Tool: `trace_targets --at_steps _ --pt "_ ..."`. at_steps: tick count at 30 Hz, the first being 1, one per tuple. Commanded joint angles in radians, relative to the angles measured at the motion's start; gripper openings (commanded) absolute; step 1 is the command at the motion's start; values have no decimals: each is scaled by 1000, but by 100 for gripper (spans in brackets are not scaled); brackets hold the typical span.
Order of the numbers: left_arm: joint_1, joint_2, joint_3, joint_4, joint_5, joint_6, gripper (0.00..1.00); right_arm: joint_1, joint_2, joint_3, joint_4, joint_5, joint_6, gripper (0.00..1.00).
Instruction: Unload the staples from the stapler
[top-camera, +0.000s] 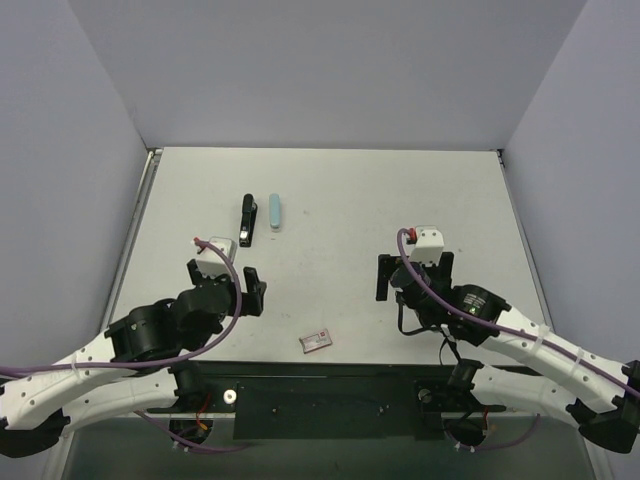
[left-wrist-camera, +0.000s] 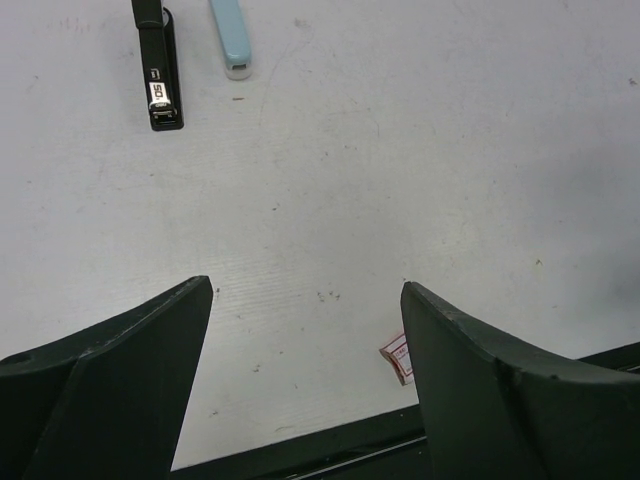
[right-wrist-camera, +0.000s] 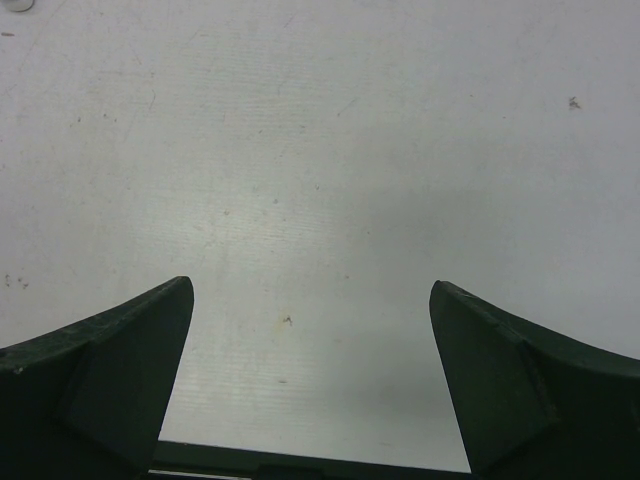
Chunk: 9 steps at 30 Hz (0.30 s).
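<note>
So nothing's begun, I'd say: left gripper (left-wrist-camera: 306, 290) and right gripper (right-wrist-camera: 310, 285) both hang with fingers spread wide, holding nothing. The stapler (left-wrist-camera: 158, 75) lies well ahead of the left fingers, with a pale blue thing (left-wrist-camera: 232, 40) just beside it. Next up is reaching for it, and the path looks open. A little box (left-wrist-camera: 398, 358) sits behind those fingers.
</note>
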Motion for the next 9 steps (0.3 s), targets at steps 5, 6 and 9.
trace_targets --at_steps 5,6,9 --pt "-3 29 -8 5 -60 -13 88 -2 -2 31 -26 20 -61 100" --pt "-3 32 -8 14 -69 -8 88 -5 -18 16 -17 -10 -66 100" --pt "-4 47 -6 39 -89 25 88 -15 -19 40 -1 -32 -84 100"
